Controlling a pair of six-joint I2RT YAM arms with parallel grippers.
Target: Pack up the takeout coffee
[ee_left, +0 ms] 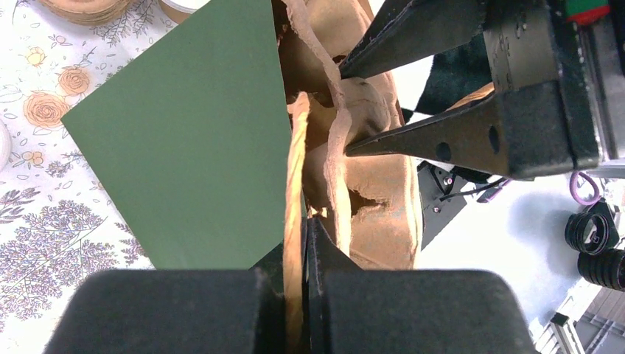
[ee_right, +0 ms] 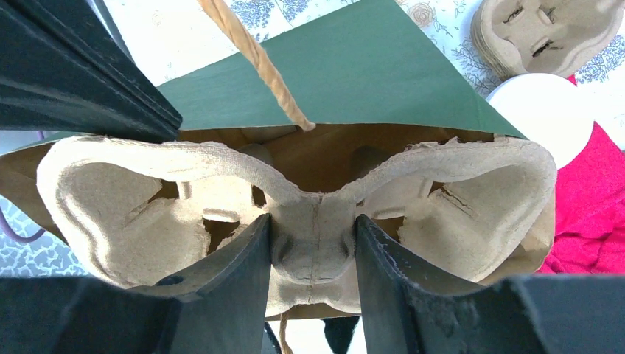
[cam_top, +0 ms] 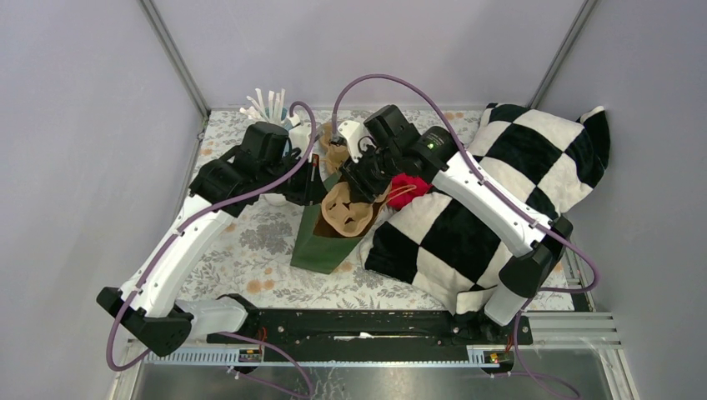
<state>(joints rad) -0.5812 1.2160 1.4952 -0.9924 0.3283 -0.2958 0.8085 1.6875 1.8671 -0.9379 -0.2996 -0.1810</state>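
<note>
Here, pulp carrier [ee_right: 309, 193] in right pincer [ee_right: 313, 230]

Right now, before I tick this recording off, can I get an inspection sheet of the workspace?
Surface: floral tablecloth, no spills seen.
Job's things: green paper bag with its mouth open; pulp cup carrier partway into it; lidded coffee cup not made out.
Clutter: checkered pillow, red cloth, stack of carriers, white lid, white sticks at the back.
Hands: left hand shut on the bag's rim; right hand shut on the carrier's centre post.
Cables: purple cables loop over both arms, no snag seen.
Surroundings: grey walls, nothing else seen.
</note>
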